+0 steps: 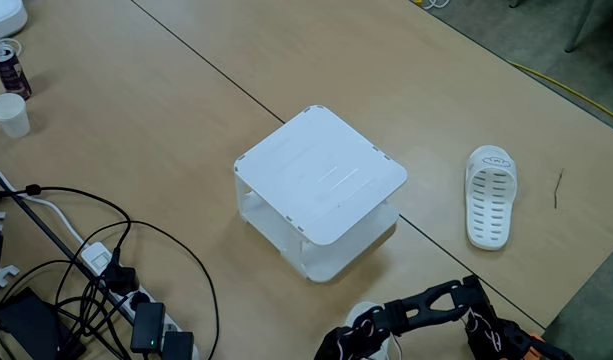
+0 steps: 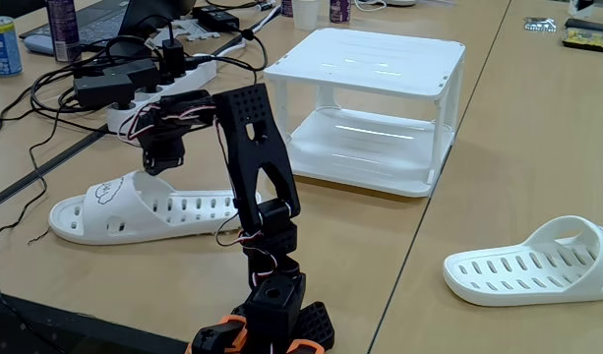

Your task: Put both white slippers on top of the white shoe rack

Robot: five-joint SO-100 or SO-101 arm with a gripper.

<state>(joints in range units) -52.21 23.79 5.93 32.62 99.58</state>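
Your black arm's gripper (image 2: 161, 162) hangs just above the strap of one white slipper (image 2: 134, 208) at the near left of a fixed view; you cannot tell how its fingers stand. The other slipper (image 2: 532, 267) lies near right, the white shoe rack (image 2: 375, 74) beyond both, its top bare.

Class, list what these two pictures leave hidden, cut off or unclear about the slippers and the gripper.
- Gripper: dark and small against the arm in a fixed view; open or shut unclear.
- One slipper: far end cut off by the right edge.
- Arm: cut off by the bottom edge.
- Strap mark: too small to read.
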